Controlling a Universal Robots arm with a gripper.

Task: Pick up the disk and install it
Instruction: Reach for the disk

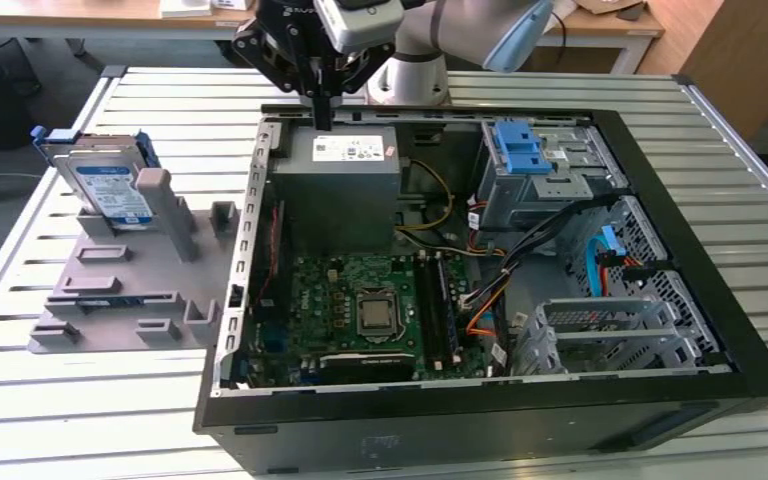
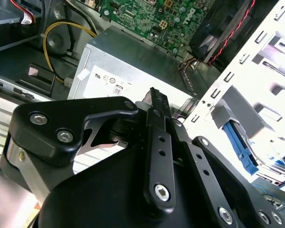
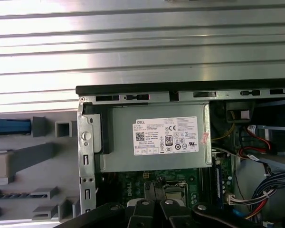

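the disk [image 1: 107, 188] stands upright on its edge in a slot of the grey fixture [image 1: 131, 300], its white-and-blue label facing outward and its blue bracket framing it. it sits at the far corner of that fixture, on the slatted metal table [image 1: 91, 420], towards the exterior view's left of the open computer case [image 1: 491, 440] and well apart from the gripper.

the arm [image 1: 418, 45] reaches in from the far side of the table, with its wrist turned so that the gripper [image 1: 320, 122] points straight down. the tip hangs over the far rim of the case, just above the power supply [image 1: 337, 190], the large grey box with a white sticker. we see the fingers pressed together with nothing between them; both wrist views show the dark fingers lying side by side, the gripper [image 2: 154, 91] in one and the gripper [image 3: 156, 204] in the other, with the power supply [image 3: 152, 164] below.

we count 1 disk, 1 fixture, 1 arm, 1 gripper and 1 case. inside the case lie 1 power supply, 1 green motherboard [image 1: 357, 310] and 1 ridged blue latch [image 1: 523, 150] on the drive cage towards the exterior view's right.
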